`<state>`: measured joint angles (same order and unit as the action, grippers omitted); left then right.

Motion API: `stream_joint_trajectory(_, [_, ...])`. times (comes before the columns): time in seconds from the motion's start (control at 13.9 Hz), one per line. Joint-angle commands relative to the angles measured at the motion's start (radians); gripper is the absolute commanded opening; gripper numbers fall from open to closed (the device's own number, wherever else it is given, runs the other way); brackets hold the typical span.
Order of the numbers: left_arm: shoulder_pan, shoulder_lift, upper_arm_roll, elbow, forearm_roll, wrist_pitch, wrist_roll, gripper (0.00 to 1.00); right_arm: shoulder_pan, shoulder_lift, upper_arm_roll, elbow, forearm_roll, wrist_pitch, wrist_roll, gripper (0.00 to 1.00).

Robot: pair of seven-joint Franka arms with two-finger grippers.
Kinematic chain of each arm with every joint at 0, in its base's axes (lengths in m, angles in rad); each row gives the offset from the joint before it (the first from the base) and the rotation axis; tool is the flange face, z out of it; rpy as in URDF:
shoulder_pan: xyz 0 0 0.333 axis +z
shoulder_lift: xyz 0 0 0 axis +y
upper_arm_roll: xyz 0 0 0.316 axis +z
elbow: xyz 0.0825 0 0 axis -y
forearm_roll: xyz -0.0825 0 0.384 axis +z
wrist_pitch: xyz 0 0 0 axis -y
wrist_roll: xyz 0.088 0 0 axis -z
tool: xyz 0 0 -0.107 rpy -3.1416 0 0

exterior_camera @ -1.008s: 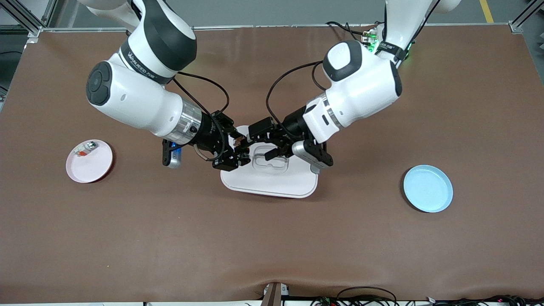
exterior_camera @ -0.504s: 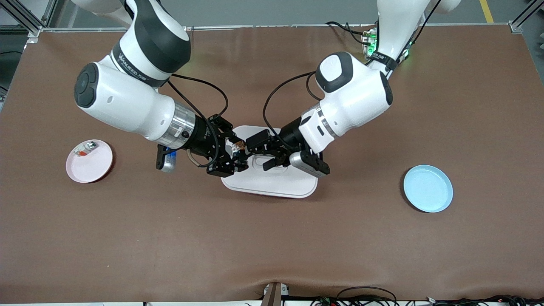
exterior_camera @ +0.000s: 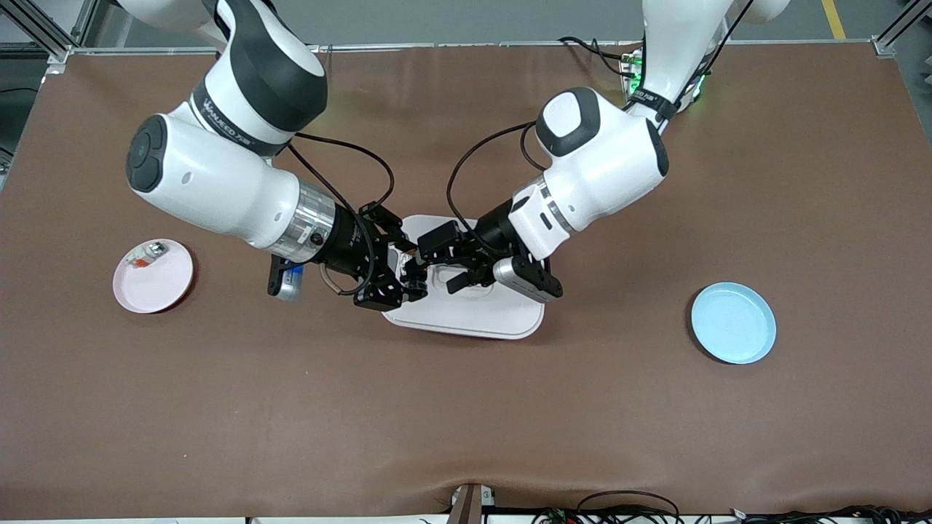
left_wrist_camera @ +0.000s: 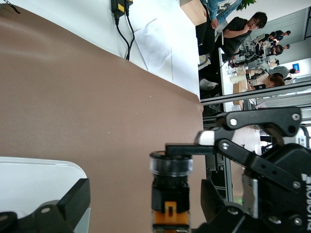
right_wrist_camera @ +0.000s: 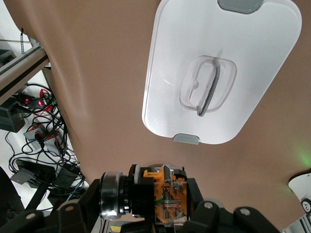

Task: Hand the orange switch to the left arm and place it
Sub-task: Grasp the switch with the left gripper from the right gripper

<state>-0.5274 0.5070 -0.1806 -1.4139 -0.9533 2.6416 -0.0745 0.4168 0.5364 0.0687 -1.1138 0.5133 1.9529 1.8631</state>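
Orange switch [right_wrist_camera: 141,196] x1 in right gripper [exterior_camera: 403,271], left gripper [exterior_camera: 445,263] apparently wide, box [exterior_camera: 480,313] x1, 2 plates

Brown counter [exterior_camera: 466,407], plain and matte. White box [exterior_camera: 502,320] with grey side latches [right_wrist_camera: 186,139] and a clear recessed handle [right_wrist_camera: 208,86]. Orange switch [right_wrist_camera: 146,194]: black body, orange and clear parts, silvery rim. Pale pink plate [exterior_camera: 164,287] carrying a small silver-and-orange-red part [exterior_camera: 145,255]. Light blue plate [exterior_camera: 733,323]. White arms with black bands; black right gripper [exterior_camera: 399,271] and left gripper [exterior_camera: 445,266], black fingers [left_wrist_camera: 187,149]. Black cables [exterior_camera: 378,164].
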Motion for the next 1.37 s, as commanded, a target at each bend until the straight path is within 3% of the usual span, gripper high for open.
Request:
stream_joint_trajectory(0.0, [-0.008,0.018,0.003,0.032,-0.018,0.018,0.025,1.0,0.005,0.045,0.0,0.063,0.019,-0.006,0.027,0.0])
stream_joint_trajectory(0.07, [-0.008,0.024,0.003,0.033,-0.016,0.018,0.025,1.0,0.007,0.054,0.002,0.065,0.019,-0.005,0.028,0.0])
stream_joint_trajectory(0.29, [-0.008,0.024,0.003,0.036,-0.01,0.018,0.031,0.56,0.016,0.082,0.0,0.112,0.019,-0.005,0.062,0.0])
stream_joint_trajectory(0.43, [-0.008,0.024,0.003,0.035,-0.012,0.018,0.067,0.48,0.014,0.082,0.002,0.118,0.019,-0.012,0.051,0.0])
stream_joint_trajectory(0.65, [-0.008,0.024,0.003,0.035,-0.012,0.018,0.078,0.13,0.014,0.082,0.003,0.124,0.019,-0.02,0.005,0.0])
stream_joint_trajectory(0.94, [-0.006,0.024,0.003,0.035,-0.01,0.018,0.088,0.0,0.016,0.08,0.003,0.129,0.019,-0.022,0.007,0.0])
stream_joint_trajectory(1.01, [-0.006,0.024,0.003,0.035,-0.01,0.018,0.09,0.0,0.016,0.08,0.003,0.129,0.019,-0.022,0.008,0.13])
stream_joint_trajectory(1.08, [-0.006,0.024,0.003,0.035,-0.01,0.018,0.09,0.0,0.014,0.079,0.003,0.129,0.017,-0.02,0.01,0.81])
stream_joint_trajectory(1.15, [-0.006,0.022,0.003,0.035,-0.012,0.018,0.088,0.0,0.016,0.077,-0.001,0.129,0.016,-0.02,0.01,1.0])
stream_joint_trajectory(1.3, [-0.005,0.019,0.003,0.033,-0.012,0.018,0.085,0.0,0.007,0.076,0.0,0.129,0.013,-0.025,0.007,1.0])
